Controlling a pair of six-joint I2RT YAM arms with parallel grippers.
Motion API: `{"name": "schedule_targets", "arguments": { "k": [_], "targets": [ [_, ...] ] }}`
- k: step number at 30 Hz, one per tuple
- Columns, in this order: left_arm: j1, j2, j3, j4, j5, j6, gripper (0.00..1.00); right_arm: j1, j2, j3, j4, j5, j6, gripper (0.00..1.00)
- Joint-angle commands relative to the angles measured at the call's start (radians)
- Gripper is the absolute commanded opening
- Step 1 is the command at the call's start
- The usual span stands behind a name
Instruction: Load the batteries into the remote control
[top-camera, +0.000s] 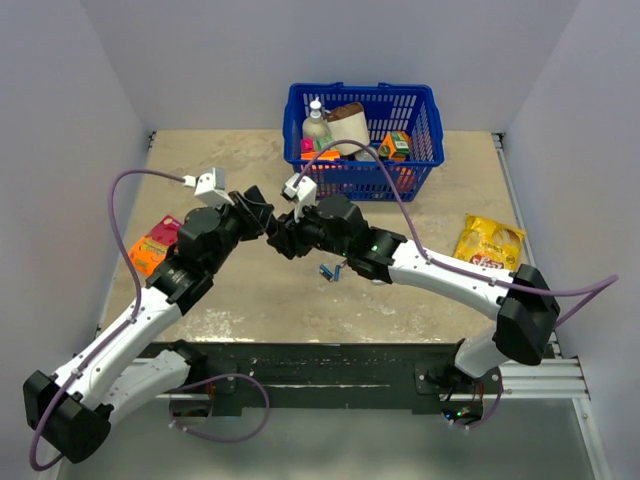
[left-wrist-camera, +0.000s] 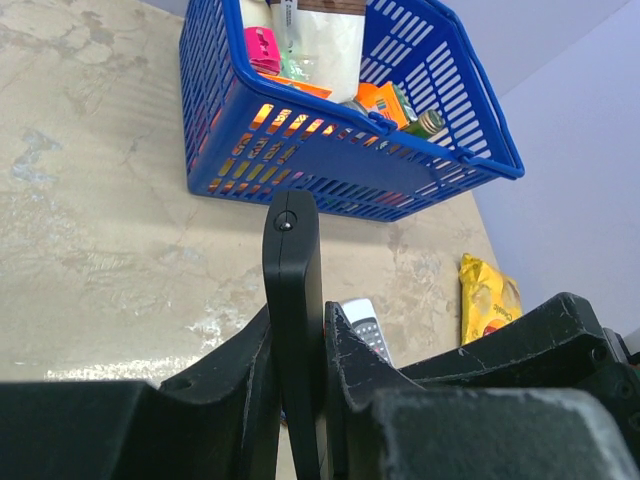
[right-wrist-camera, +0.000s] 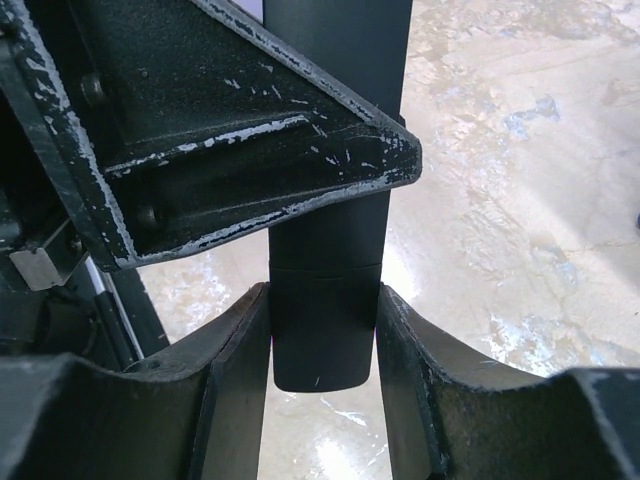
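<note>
The black remote control (left-wrist-camera: 293, 270) is held in the air between both grippers above the middle of the table. My left gripper (top-camera: 262, 216) is shut on its broad faces, and it stands on edge between the fingers (left-wrist-camera: 300, 345). My right gripper (top-camera: 287, 236) is shut on the remote's rounded end (right-wrist-camera: 325, 335), just below a seam across the body. The left gripper's finger (right-wrist-camera: 250, 150) crosses above it. Small blue batteries (top-camera: 331, 270) lie on the table under the right arm. In the top view the remote is mostly hidden by the two grippers.
A blue basket (top-camera: 365, 140) with groceries stands at the back. A yellow snack bag (top-camera: 490, 243) lies at the right and an orange packet (top-camera: 155, 245) at the left. A white-grey remote (left-wrist-camera: 362, 322) lies on the table below the grippers.
</note>
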Motion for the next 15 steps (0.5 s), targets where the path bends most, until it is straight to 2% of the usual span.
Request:
{"name": "schedule_targets", "arguments": {
  "k": [1, 8, 15],
  "targets": [
    [0.110, 0.014, 0.043, 0.228, -0.237, 0.150, 0.00, 0.036, -0.004, -0.065, -0.190, -0.105, -0.021, 0.37],
    [0.152, -0.016, -0.035, 0.287, -0.244, 0.133, 0.00, 0.035, -0.004, -0.079, -0.175, -0.098, -0.002, 0.36],
    [0.176, -0.053, -0.051, 0.291, -0.268, 0.101, 0.00, 0.035, 0.012, -0.088, -0.155, -0.105, 0.016, 0.33]
  ]
}}
